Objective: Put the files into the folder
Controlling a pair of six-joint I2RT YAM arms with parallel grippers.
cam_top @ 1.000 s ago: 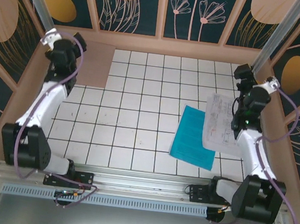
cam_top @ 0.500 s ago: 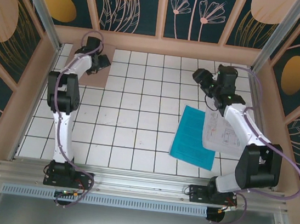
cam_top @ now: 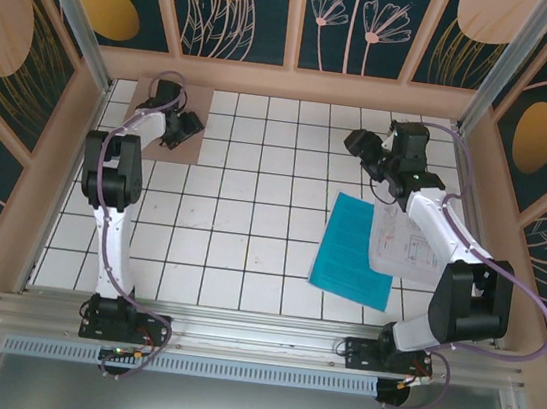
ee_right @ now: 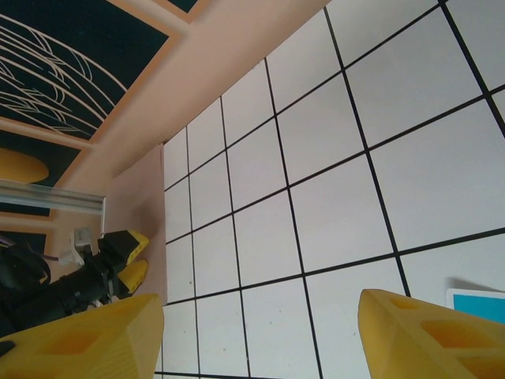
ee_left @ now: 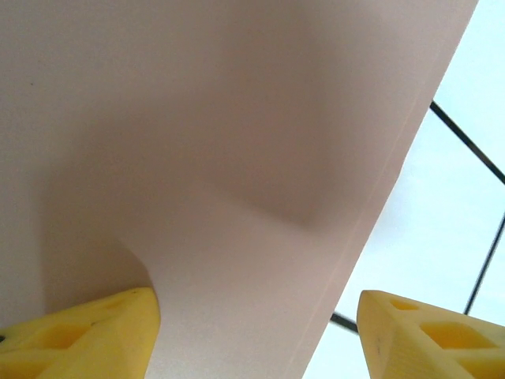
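Right now we see the left gripper point(cam_top: 191, 127) stretched out to the far left corner of the tiled table point(cam_top: 252, 212), down on the folder point(cam_top: 188, 101). The folder lies flat and closed in that corner, near the back wall. Through the left wrist camera its pinkish-brown card takes up most of the picture, and its long edge runs slantwise between the two yellow fingers point(ee_left: 79, 335). One finger sits over the card, the other over the bare white tiles. The jaws stand partly spread with nothing pinched between them. The fingertip over the card presses on it.

The right gripper point(cam_top: 356, 143) hangs above the tiles at the far middle of the table, well apart from the folder. Its jaws are likewise spread. In the right wrist view we see only white tiles and black grid lines in the gap between its yellow fingertips point(ee_right: 430, 335), and the left gripper shows small in the distance on the pinkish card.

The files lie on the near right part of the table, away from the left gripper. The teal sheet point(cam_top: 354, 247) rests flat and slightly turned. The white printed sheets point(cam_top: 399, 246) lie just to its right, their edges overlapping, and the right forearm passes above them.
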